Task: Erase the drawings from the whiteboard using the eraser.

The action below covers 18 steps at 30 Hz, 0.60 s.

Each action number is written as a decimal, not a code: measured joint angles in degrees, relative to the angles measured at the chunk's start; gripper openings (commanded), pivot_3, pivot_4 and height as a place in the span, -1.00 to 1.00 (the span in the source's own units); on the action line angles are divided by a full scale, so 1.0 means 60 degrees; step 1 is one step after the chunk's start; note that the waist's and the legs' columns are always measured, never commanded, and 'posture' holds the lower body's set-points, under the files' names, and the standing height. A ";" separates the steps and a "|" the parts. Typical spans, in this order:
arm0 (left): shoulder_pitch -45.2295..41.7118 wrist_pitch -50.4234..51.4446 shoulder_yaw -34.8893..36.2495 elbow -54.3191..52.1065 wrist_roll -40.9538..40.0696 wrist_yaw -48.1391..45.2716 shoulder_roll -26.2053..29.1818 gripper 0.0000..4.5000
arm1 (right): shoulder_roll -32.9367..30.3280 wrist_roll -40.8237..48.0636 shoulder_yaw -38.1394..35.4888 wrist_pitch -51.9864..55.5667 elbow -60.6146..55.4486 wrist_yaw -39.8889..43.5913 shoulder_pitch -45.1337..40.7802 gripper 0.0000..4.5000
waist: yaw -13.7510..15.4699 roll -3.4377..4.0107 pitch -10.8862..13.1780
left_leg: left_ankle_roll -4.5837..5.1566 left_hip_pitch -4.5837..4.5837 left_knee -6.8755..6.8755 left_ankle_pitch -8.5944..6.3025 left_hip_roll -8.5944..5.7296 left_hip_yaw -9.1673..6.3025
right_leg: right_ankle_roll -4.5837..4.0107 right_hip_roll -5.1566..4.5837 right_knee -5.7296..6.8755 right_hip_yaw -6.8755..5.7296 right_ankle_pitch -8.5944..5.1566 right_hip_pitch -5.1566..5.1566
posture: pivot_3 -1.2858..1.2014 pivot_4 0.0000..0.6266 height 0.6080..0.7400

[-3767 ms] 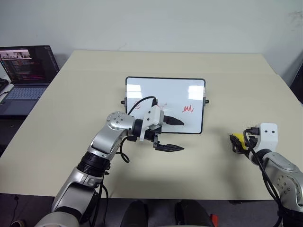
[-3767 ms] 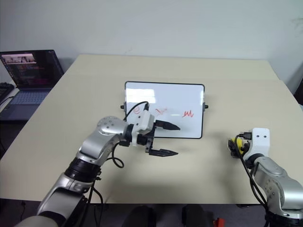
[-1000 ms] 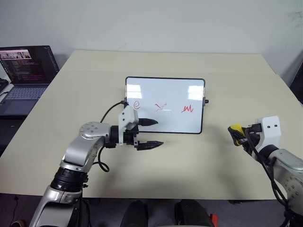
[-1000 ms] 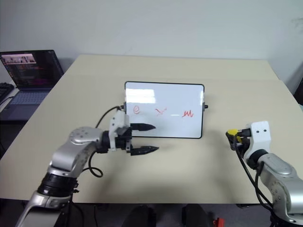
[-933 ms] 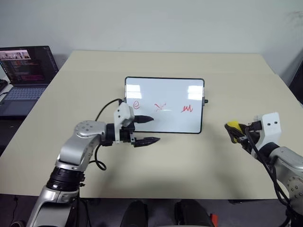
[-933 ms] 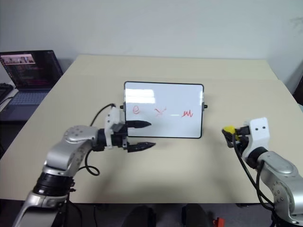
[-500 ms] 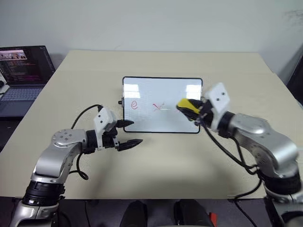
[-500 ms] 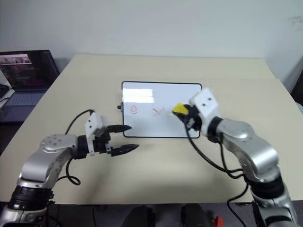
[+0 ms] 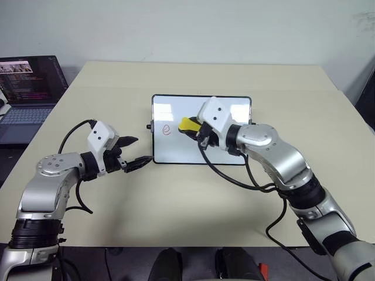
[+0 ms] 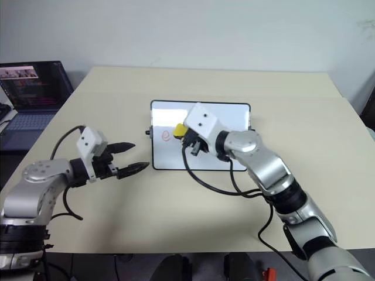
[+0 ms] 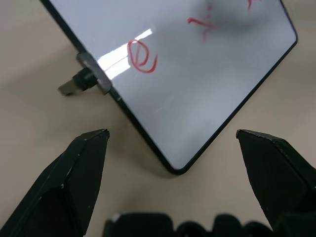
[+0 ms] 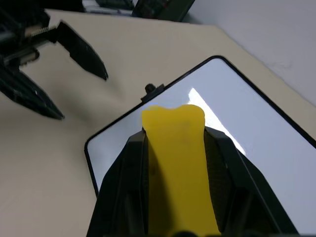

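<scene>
Carrying the eraser (image 9: 188, 124) over the whiteboard (image 9: 176, 154), the right gripper (image 9: 193, 130) has its jaws clamped on the yellow block. Head views: the board lies flat mid-table (image 9: 176, 199), the eraser sits above its left-centre, just beside the "e" loop (image 9: 167, 129). Step in hand, as judged: the approach before wiping. Next move calls for setting the dark face down on the board and sweeping along the row of marks. The arm covers the cross and zigzag here, so contact with the board cannot be told. Left gripper (image 9: 133, 153) hangs off the board's left edge, jaws apart, empty. A laptop (image 9: 29, 88) sits far left.

Left wrist view: loop clear, cross (image 11: 202, 25) partly under a shadow, zigzag cut off at the frame edge (knob (image 11: 79, 83) visible).

Right wrist view: the eraser's underside is hidden between the fingers (image 12: 123, 192); no marks visible.
</scene>
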 measured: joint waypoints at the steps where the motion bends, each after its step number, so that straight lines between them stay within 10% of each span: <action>1: -0.0065 0.0027 -0.0081 0.0042 0.0047 -0.0022 0.0032 1.00 | 0.0203 -0.0181 0.0174 -0.0119 0.0365 0.0117 -0.0214 -0.47 | -0.0003 0.0000 0.0000 | 0.0000 0.0000 0.0000 0.0000 0.0001 0.0001 | 0.0000 0.0000 0.0002 0.0001 0.0000 -0.0002 | 0.03 -0.52 1.00; 18: -0.0274 -0.0016 -0.0769 0.0284 0.0326 -0.0638 0.0182 1.00 | 0.2695 -0.2170 0.0775 -0.2511 0.6302 0.1001 -0.2585 -0.47 | -0.0031 0.0001 0.0001 | 0.0000 -0.0002 -0.0004 0.0000 0.0006 0.0003 | -0.0005 -0.0002 0.0008 0.0001 0.0001 -0.0013 | 0.03 -0.52 1.00</action>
